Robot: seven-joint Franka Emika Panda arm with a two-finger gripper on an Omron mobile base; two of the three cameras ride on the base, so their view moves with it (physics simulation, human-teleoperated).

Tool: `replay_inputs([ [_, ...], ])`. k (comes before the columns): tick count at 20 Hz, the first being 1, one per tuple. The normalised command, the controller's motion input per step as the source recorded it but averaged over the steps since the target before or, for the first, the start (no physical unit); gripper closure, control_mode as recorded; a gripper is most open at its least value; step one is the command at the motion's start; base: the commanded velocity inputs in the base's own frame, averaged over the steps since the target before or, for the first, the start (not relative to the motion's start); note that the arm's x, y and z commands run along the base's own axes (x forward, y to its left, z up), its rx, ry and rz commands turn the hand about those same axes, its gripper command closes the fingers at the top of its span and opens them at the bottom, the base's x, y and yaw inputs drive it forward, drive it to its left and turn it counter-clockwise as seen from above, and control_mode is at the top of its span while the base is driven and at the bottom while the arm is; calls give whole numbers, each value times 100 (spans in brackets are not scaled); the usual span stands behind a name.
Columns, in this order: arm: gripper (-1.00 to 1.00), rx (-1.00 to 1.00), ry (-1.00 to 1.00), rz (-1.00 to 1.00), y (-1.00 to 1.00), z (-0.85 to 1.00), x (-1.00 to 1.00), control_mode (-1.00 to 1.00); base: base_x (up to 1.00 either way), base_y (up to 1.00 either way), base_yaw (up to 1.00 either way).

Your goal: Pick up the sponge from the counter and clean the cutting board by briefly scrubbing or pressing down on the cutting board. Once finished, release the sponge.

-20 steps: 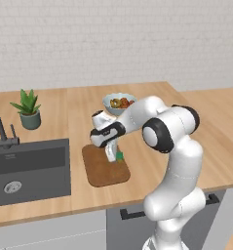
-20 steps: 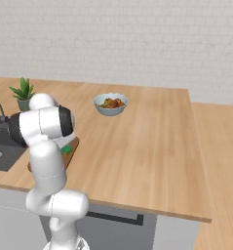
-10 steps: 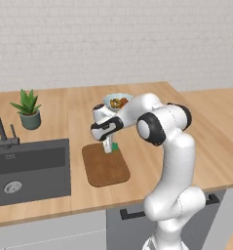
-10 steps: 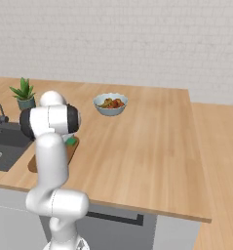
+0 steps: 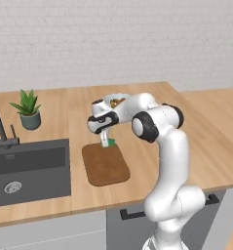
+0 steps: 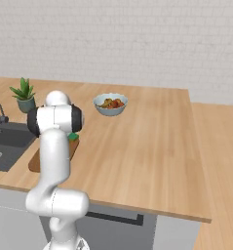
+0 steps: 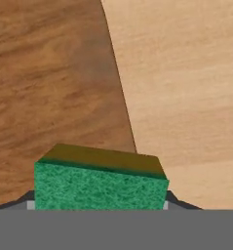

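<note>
The green sponge (image 5: pixel 109 142) with its yellowish layer sits between the fingers of my gripper (image 5: pixel 106 139), which is shut on it. It hangs at the far right corner of the dark brown cutting board (image 5: pixel 105 164). In the hand view the sponge (image 7: pixel 101 186) lies over the seam between the cutting board (image 7: pixel 54 88) and the tan counter (image 7: pixel 186 88). I cannot tell whether it touches the board. From the right base view a green corner of the sponge (image 6: pixel 73 137) peeks out behind my arm, and the board (image 6: pixel 35 164) is mostly hidden.
A dark grey sink (image 5: pixel 30 168) with a faucet lies left of the board. A potted plant (image 5: pixel 28 110) stands at the back left. A bowl of food (image 6: pixel 110 104) sits behind the hand. The counter (image 6: pixel 152 141) stretches wide to the right.
The hand with the sponge has slid from the board's middle toward its far edge, and the arm's elbow has swung with it.
</note>
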Motion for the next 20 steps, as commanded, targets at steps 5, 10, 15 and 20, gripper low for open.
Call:
replay_inputs([
  [5,100,1,-14,3,54,-13,-68,-100,0,0,0],
  [10,100,0,-2,4,80,4,-10,-100,0,0,0],
  [15,100,0,7,9,89,-2,21,-100,0,0,0],
  [20,100,-3,17,12,67,-27,15,-100,0,0,0],
])
